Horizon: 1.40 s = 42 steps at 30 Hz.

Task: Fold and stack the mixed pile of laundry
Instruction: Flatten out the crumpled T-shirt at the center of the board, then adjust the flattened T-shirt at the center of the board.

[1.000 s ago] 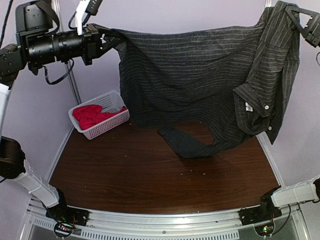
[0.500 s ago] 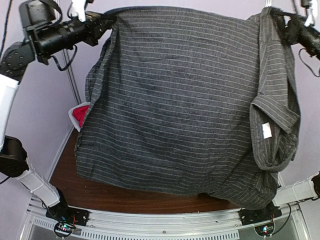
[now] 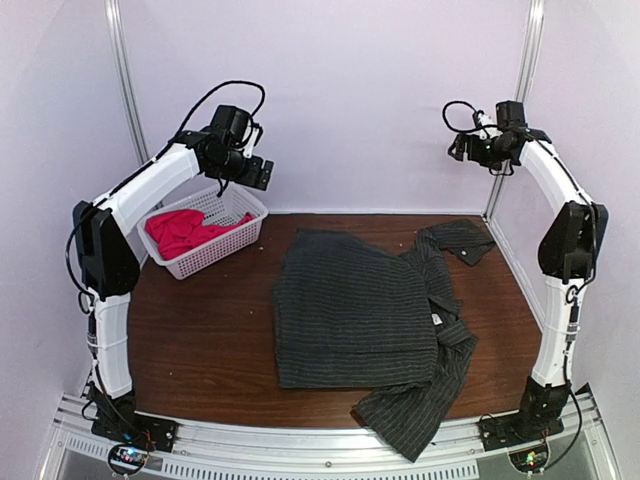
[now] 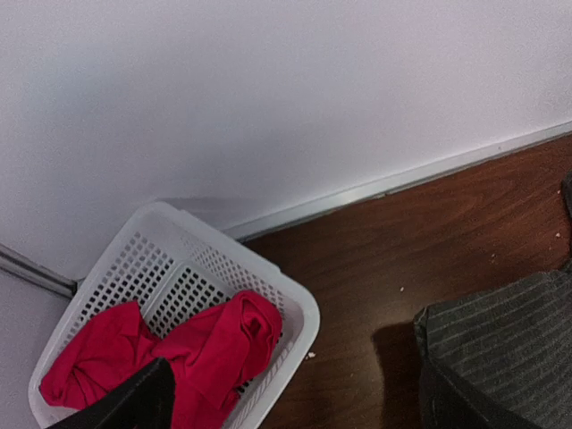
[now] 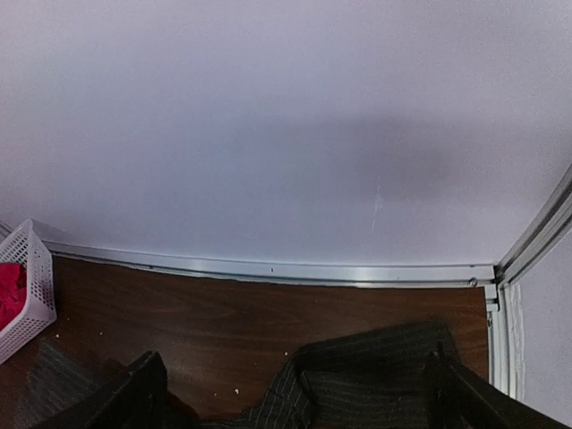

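Nearest you, one sleeve (image 3: 405, 425) of the dark striped shirt (image 3: 350, 320) trails off toward the metal rail (image 3: 300, 438) at the front edge of the table (image 3: 190, 340), right of center. Just behind it the body of the shirt lies spread out fairly flat across the middle of the brown tabletop, with the button side bunched along its right edge and another part of it reaching toward the far right corner. Look to the far left corner and you find the white basket (image 3: 243, 213), well apart from the shirt, with the red T-shirt (image 3: 178, 230) crumpled inside it. Neither garment is folded, and they are not stacked. Farthest back and raised well above the table, your left gripper (image 3: 260, 174) hangs over the basket's far end; its wrist camera shows its fingers (image 4: 134, 404) spread wide, with nothing held between them. Your right gripper (image 3: 458, 148) hangs high near the back wall at the right, its fingers (image 5: 134, 393) also set wide apart and holding nothing, the shirt lying below them.
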Tool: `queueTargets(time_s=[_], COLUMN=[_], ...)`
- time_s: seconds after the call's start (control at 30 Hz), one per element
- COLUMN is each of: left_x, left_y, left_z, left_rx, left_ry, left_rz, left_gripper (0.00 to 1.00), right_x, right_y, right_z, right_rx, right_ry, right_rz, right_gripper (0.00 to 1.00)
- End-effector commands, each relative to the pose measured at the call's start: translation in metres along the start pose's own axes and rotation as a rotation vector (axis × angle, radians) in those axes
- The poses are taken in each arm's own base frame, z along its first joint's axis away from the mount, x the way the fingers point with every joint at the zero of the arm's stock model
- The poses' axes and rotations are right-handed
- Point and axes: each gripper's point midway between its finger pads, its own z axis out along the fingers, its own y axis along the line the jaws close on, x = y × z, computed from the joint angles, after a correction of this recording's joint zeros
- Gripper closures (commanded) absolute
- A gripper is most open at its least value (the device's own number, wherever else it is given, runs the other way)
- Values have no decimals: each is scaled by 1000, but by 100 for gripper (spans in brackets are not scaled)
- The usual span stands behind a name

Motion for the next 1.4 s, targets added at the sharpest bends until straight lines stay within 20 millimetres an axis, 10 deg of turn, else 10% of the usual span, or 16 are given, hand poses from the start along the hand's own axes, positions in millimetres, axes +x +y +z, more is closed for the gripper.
queueTargets(time_s=[0.0,0.13,0.33,0.6,0.83,1.1,1.37], left_x=[-4,47,124,191,256,328,347], left_y=[7,-30,-137,-192,-173,-101,-52], left_z=[-56,-52,-43,-8,34,37,23], left_rx=[19,184,452,567,445,260,128], left_ry=[-41,48,202,340,534,734,786], left_rz=[-49,-28,125,82,86,71,45], left_gripper=[2,2,8,35,42,57,62], right_x=[20,95,197,267,319,301,304], right_y=[34,67,83,115,112,92,95], right_z=[-62,-67,-66,-69,-65,-48,-22], right_rx=[-69,-150,-147,-148,-135,-16,83], right_ry=[98,231,443,590,697,705,731], right_rz=[161,195,221,213,231,114,-10], right_gripper=[0,3,31,45,46,44,43])
